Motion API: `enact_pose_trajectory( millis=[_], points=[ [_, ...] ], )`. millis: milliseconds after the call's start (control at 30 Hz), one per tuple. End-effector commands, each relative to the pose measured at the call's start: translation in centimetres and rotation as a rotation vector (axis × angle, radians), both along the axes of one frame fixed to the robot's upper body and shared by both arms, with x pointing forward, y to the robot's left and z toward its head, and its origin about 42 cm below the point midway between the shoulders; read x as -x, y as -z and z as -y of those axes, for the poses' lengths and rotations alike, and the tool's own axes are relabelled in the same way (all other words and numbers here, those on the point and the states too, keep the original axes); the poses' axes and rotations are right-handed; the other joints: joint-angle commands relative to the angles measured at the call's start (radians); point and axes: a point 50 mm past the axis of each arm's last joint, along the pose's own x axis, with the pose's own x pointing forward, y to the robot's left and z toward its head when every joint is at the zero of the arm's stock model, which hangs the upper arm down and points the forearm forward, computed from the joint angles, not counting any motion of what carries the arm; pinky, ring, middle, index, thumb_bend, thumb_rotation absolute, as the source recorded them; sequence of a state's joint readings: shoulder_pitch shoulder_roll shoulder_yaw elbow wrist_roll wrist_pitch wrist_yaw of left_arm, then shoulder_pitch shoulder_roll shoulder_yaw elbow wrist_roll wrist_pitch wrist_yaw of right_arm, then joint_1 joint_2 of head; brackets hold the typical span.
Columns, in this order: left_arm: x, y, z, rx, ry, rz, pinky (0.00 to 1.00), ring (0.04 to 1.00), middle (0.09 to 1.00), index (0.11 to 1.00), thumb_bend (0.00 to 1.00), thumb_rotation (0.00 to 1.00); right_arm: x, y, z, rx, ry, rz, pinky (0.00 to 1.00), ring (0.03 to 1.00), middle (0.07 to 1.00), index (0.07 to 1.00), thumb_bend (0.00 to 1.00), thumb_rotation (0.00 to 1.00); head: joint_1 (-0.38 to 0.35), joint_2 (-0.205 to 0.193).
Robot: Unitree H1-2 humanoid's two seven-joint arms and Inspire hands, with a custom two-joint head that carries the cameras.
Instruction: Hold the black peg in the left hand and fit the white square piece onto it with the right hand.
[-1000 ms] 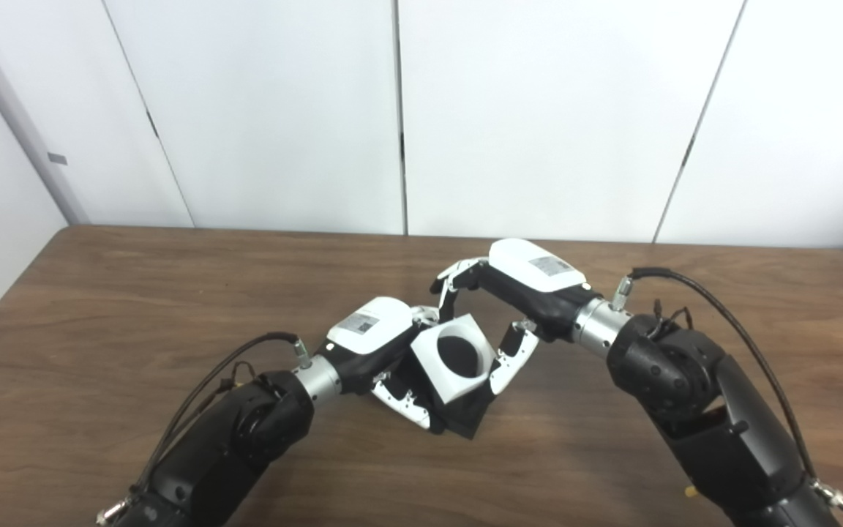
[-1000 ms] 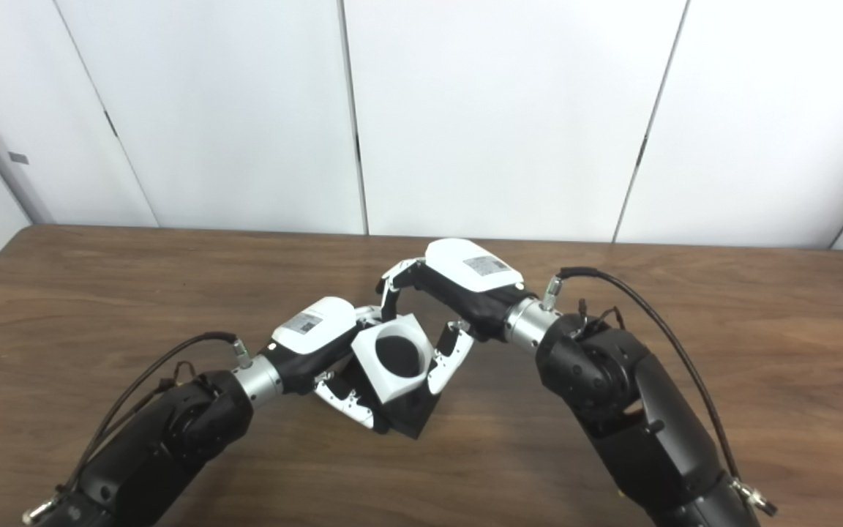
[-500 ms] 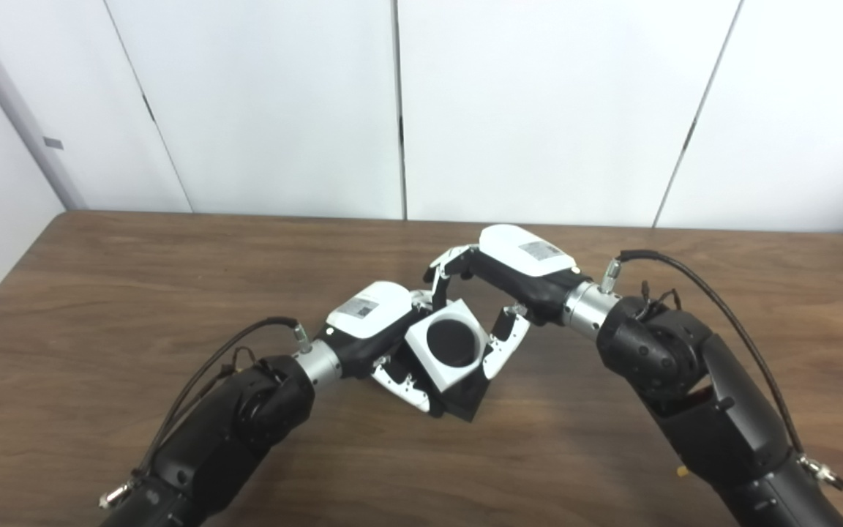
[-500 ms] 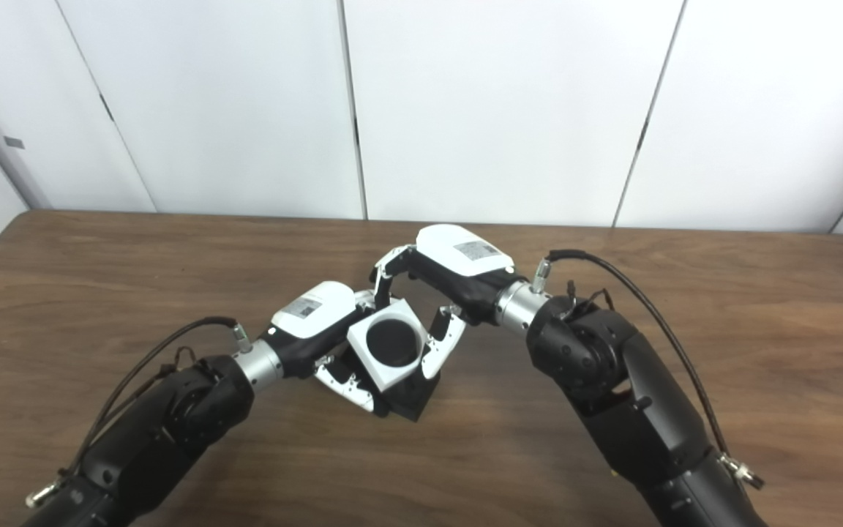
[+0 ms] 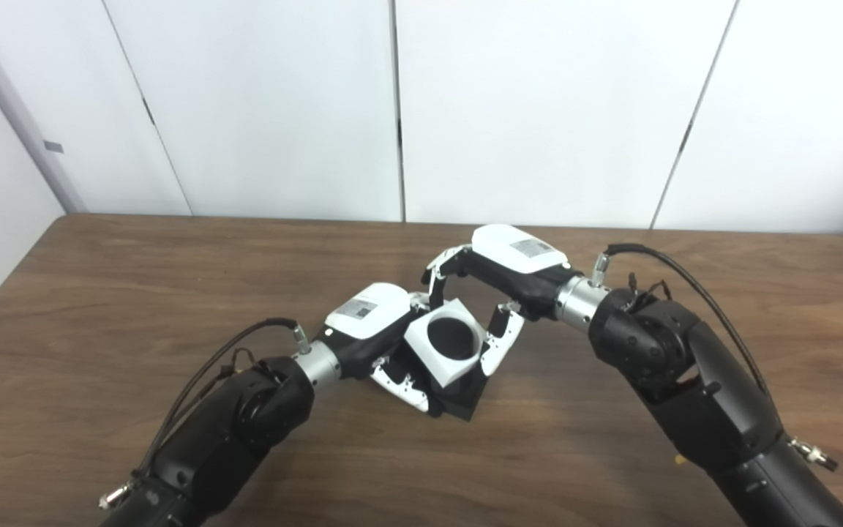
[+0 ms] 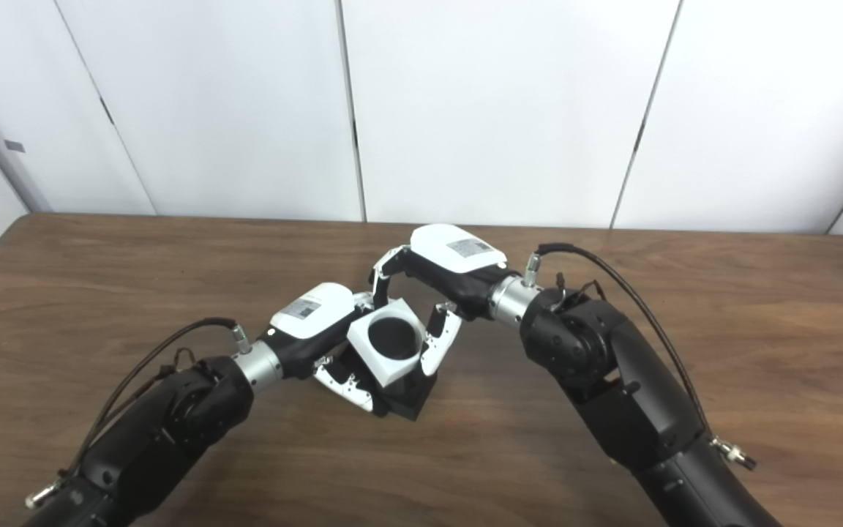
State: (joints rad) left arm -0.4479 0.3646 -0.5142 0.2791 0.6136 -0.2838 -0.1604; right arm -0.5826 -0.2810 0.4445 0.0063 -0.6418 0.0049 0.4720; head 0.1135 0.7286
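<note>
Square piece (image 5: 448,342) on peg base (image 5: 465,399) (tilted), between left robot hand (image 5: 372,331) and right robot hand (image 5: 503,274).

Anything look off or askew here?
Nothing damaged or spilled. The white piece sits tilted over the black peg part, one corner pointing down, held between the left hand and the right hand. Its round hole looks dark; how far the peg is in cannot be told.

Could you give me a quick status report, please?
Left hand shut on black peg. Right hand shut on white square piece, over the peg. Nothing in the way.
</note>
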Motion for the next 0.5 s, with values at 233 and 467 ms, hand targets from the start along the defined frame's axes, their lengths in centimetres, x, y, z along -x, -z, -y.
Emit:
enact_pose_trajectory(
  millis=[233, 467],
  points=[
    [2.15, 3.36, 1.35, -0.103, 0.079, -0.139, 0.72, 0.875, 0.864, 0.49, 0.52, 0.07, 0.0, 1.88, 0.16, 0.076, 0.043, -0.058, 0.71, 0.787, 0.77, 0.495, 0.52, 0.15, -0.003, 0.005],
    [2.07, 3.27, 1.18, -0.1, 0.066, -0.144, 0.72, 0.875, 0.867, 0.49, 0.52, 0.07, 0.12, 1.72, 0.43, 0.07, 0.042, -0.057, 0.73, 0.794, 0.785, 0.495, 0.52, 0.15, -0.007, 0.009]
  ],
)
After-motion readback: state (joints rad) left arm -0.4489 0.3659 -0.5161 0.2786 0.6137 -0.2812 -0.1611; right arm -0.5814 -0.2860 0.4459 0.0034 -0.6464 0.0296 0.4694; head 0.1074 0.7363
